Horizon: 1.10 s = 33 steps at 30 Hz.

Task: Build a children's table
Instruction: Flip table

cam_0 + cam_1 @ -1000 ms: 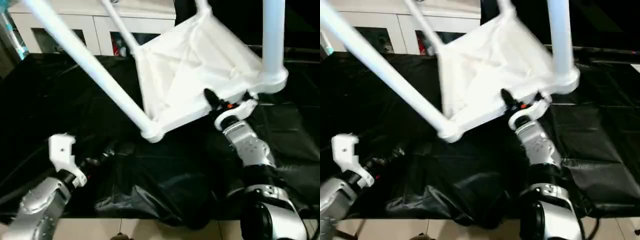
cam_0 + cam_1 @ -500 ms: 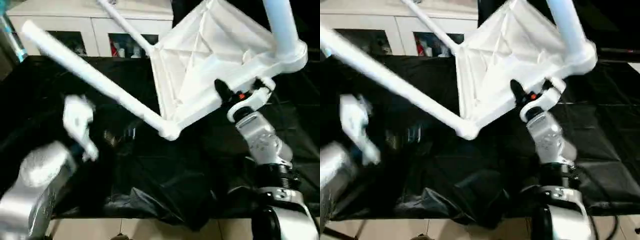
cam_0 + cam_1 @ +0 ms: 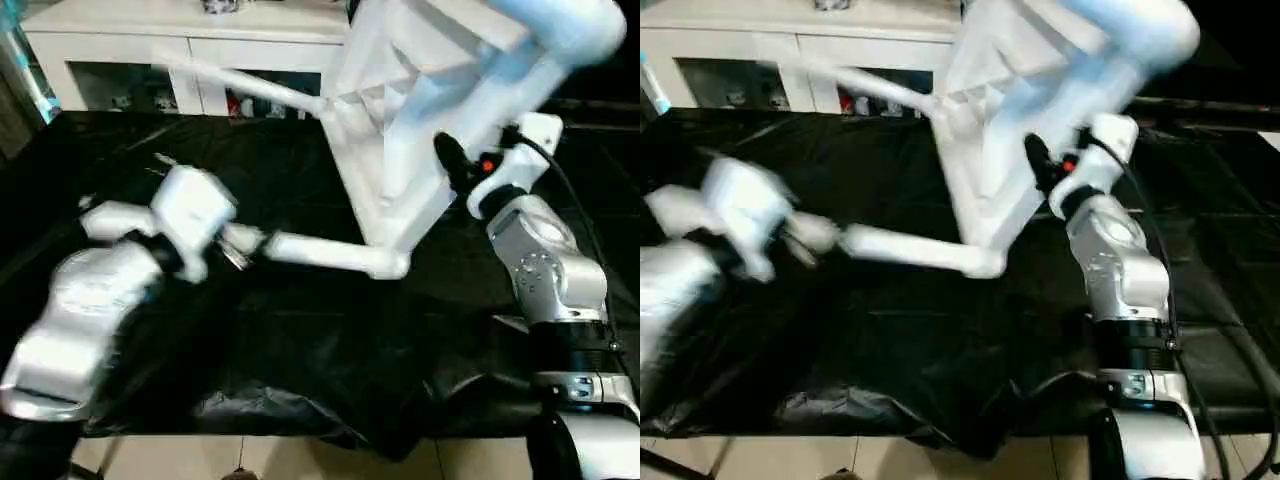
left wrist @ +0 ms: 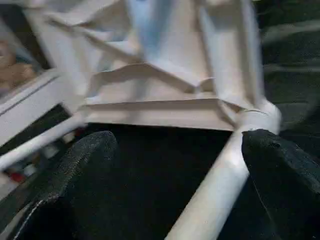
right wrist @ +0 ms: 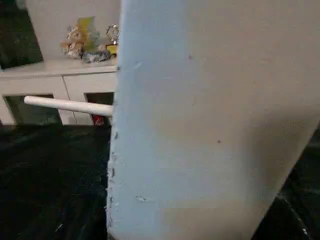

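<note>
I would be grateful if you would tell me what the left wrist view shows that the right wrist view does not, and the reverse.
Left wrist view alone: the left end effector with its black fingers wide apart, a leg between them, and the tabletop's ribbed underside.

Right wrist view alone: a smooth white face of the table up close.

Both: the white table, the cabinet, a leg and the black cloth.

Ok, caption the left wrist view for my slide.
Open left gripper reaching toward a leg of the tipped-up children's table.
</note>
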{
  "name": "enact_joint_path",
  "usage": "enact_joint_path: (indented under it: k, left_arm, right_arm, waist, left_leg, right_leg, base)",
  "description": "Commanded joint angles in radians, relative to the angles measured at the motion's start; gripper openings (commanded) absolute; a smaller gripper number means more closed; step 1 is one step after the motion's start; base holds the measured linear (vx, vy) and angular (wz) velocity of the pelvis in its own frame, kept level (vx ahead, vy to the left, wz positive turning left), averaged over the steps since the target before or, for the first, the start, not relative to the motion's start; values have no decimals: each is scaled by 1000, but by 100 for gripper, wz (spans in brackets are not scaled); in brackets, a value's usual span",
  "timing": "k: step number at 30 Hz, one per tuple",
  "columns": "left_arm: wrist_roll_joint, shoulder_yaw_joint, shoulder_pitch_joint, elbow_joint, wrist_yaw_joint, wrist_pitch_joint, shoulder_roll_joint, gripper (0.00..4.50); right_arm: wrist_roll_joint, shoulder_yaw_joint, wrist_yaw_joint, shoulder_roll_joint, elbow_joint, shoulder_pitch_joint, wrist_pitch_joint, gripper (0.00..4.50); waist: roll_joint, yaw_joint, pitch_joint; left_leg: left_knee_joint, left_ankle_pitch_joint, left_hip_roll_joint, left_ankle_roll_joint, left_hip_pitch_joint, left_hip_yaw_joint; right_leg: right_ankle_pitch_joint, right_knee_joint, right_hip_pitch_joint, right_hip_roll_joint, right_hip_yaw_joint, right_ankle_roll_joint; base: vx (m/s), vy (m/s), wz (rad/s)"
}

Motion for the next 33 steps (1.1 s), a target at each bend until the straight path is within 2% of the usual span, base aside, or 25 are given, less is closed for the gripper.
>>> enact_joint_path:
  k: [1, 2, 3, 10, 13, 15, 16, 17, 19, 23, 25, 27, 28, 30, 33]
  left_arm:
    - [10, -11, -35, 2, -16, -18, -1, 450]
    - [10, -11, -38, 3, -17, -19, -2, 450]
    - [13, -13, -42, 6, -20, -21, -2, 450]
    - [24, -19, -57, 14, -35, -43, 5, 450]
    - [27, -27, -80, 10, -45, -52, -5, 450]
    - [34, -39, -94, 4, -55, -56, -8, 450]
    - [36, -41, -95, 4, -56, -58, -7, 450]
    - [52, -49, -100, 10, -57, -68, -5, 450]
    - [67, -57, -103, 15, -59, -82, -3, 450]
    - [93, -62, -108, 27, -50, -103, -5, 450]
    - [109, -65, -114, 32, -45, -122, -2, 450]
    - [126, -63, -123, 28, -31, -166, -7, 450]
    - [129, -63, -123, 26, -29, -170, -7, 450]
    - [195, -75, -127, 6, -2, -239, 4, 450]
    - [266, -57, -161, -8, 71, -318, -7, 450]
  right_arm:
    - [-51, 14, -21, -30, 12, 23, 43, 193]
    - [-52, 15, -23, -32, 10, 23, 46, 193]
    - [-55, 17, -25, -34, 5, 25, 50, 193]
    - [-103, 47, -51, -38, -49, 46, 92, 193]
    - [-129, 97, -41, -26, -58, 65, 93, 193]
    - [-183, 158, -33, -27, -45, 77, 80, 193]
    - [-188, 162, -32, -28, -42, 78, 78, 193]
    - [-201, 176, -28, -21, -19, 75, 62, 228]
    - [-199, 177, -25, -11, 1, 70, 54, 263]
    - [-217, 186, -24, -3, 31, 53, 41, 284]
    - [-246, 198, -38, -8, 42, 49, 32, 310]
    - [-254, 205, -21, -7, 64, 56, 8, 310]
    - [-255, 205, -21, -7, 66, 57, 7, 310]
    - [-269, 211, -12, -13, 94, 70, -19, 310]
    - [-273, 203, -11, -12, 126, 72, -51, 310]
  waist:
    - [9, -9, -61]
    - [13, -9, -60]
    - [10, -11, -61]
    - [12, -9, -61]
    - [12, -9, -59]
    - [11, -10, -58]
    - [11, -10, -58]
    - [11, -12, -57]
    - [10, -16, -56]
    - [10, -19, -57]
    - [6, -16, -64]
    - [3, -13, -63]
    - [7, -13, -64]
    - [2, -14, -64]
    - [4, -13, -62]
  left_leg:
    - [-75, -195, 28, -59, 14, -4]
    - [-75, -196, 28, -62, 13, -5]
    - [-75, -194, 27, -61, 13, -5]
    - [-75, -186, 28, -62, 13, -5]
    - [-76, -200, 28, -68, 14, -5]
    - [-78, -207, 29, -75, 12, -7]
    - [-78, -207, 29, -75, 12, -7]
    - [-80, -225, 29, -77, 13, -8]
    - [-81, -261, 29, -80, 14, -9]
    - [-81, -299, 29, -84, 18, -10]
    - [-76, -224, 29, -72, 10, -10]
    - [-74, -172, 29, -60, 5, -7]
    - [-73, -161, 30, -59, 5, -7]
    - [-72, -155, 32, -51, 5, -6]
    - [-71, -161, 32, -49, 6, -6]
  right_leg:
    - [-192, -60, 40, -41, 35, -140]
    - [-189, -60, 40, -40, 36, -140]
    - [-179, -59, 42, -39, 35, -140]
    - [-160, -57, 41, -38, 35, -144]
    - [-175, -58, 40, -38, 36, -141]
    - [-188, -59, 42, -40, 36, -136]
    - [-188, -59, 42, -40, 36, -136]
    - [-209, -62, 41, -41, 36, -132]
    - [-251, -66, 38, -42, 37, -123]
    - [-278, -71, 35, -41, 37, -124]
    - [-183, -59, 44, -41, 37, -141]
    - [-133, -54, 46, -43, 38, -150]
    - [-118, -52, 46, -43, 37, -155]
    - [-103, -53, 47, -42, 37, -159]
    - [-117, -53, 48, -43, 37, -164]
  base:
    - [0, 0, 0]
    - [0, 0, 0]
    - [0, 0, 0]
    - [0, 0, 0]
    - [0, 0, 0]
    - [0, 0, 0]
    - [0, 0, 0]
    - [0, 0, 0]
    - [0, 0, 0]
    - [0, 0, 0]
    - [0, 0, 0]
    - [0, 0, 0]
    - [0, 0, 0]
    - [0, 0, 0]
    - [0, 0, 0]
